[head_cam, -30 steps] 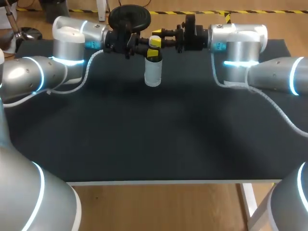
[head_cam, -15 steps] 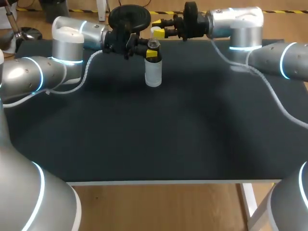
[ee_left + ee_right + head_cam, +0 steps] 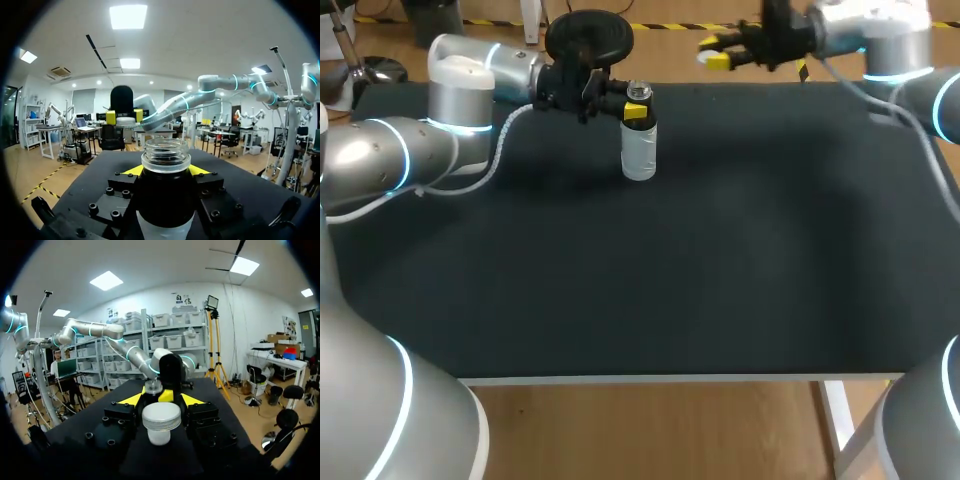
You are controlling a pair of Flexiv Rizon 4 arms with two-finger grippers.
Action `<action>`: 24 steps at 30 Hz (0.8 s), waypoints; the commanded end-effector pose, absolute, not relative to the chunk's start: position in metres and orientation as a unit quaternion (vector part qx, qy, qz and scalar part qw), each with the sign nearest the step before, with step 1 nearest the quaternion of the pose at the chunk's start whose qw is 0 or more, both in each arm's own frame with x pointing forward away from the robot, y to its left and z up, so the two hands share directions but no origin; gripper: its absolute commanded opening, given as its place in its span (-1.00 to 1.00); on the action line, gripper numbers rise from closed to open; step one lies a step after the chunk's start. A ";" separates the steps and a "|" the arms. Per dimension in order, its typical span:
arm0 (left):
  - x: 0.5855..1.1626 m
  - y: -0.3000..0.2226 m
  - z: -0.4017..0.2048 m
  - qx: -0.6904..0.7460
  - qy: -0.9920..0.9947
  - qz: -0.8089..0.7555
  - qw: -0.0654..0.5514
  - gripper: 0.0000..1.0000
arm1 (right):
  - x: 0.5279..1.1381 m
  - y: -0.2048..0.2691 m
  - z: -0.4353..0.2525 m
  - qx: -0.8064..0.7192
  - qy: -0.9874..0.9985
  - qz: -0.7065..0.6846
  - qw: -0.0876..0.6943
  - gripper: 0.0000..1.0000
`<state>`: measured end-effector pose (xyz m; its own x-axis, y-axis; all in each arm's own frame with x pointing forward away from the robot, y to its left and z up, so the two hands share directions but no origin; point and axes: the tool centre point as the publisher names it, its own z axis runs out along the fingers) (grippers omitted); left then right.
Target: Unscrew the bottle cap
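A clear bottle (image 3: 638,152) stands upright on the black table (image 3: 670,280) at the back, its mouth open and capless. My left gripper (image 3: 633,108) is shut on the bottle's neck; in the left wrist view the bottle (image 3: 165,192) sits between the yellow tips of that gripper (image 3: 165,171). My right gripper (image 3: 715,58) hangs in the air behind and right of the bottle, shut on the white cap (image 3: 161,421). Ahead of the right gripper (image 3: 161,405), the right wrist view shows the bottle (image 3: 152,386) at a distance.
A round black disc (image 3: 588,33) stands just behind the left gripper at the table's back edge. White cables trail from both wrists across the back corners of the table.
My right gripper has lifted the cap off the bottle and carried it back and to the right. The left gripper and the bottle have stayed in place.
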<state>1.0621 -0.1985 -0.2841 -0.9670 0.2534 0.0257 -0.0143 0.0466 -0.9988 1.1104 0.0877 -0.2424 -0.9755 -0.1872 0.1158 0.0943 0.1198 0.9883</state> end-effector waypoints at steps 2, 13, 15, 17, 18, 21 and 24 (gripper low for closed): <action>1.063 -0.199 -0.284 -0.085 -0.717 0.685 0.098 -1.00 | 1.078 0.035 -0.272 -0.040 -0.752 -0.655 0.052 -1.00; 1.063 -0.199 -0.284 -0.085 -0.717 0.685 0.098 -1.00 | 1.051 0.015 -0.347 -0.082 -0.782 -0.616 0.052 -1.00; 1.063 -0.199 -0.284 -0.085 -0.717 0.685 0.098 -1.00 | 1.049 0.015 -0.355 -0.088 -0.786 -0.609 0.054 -1.00; 1.063 -0.199 -0.284 -0.085 -0.717 0.685 0.098 -1.00 | 1.048 0.014 -0.362 -0.095 -0.791 -0.602 0.053 -1.00; 1.063 -0.199 -0.284 -0.085 -0.717 0.685 0.098 -1.00 | 1.048 0.013 -0.366 -0.098 -0.795 -0.597 0.051 -1.00; 1.063 -0.199 -0.284 -0.085 -0.717 0.685 0.098 -1.00 | 1.048 0.012 -0.372 -0.105 -0.798 -0.592 0.049 -1.00; 1.063 -0.199 -0.284 -0.085 -0.717 0.685 0.098 -0.91 | 1.047 0.011 -0.373 -0.111 -0.800 -0.587 0.049 -0.44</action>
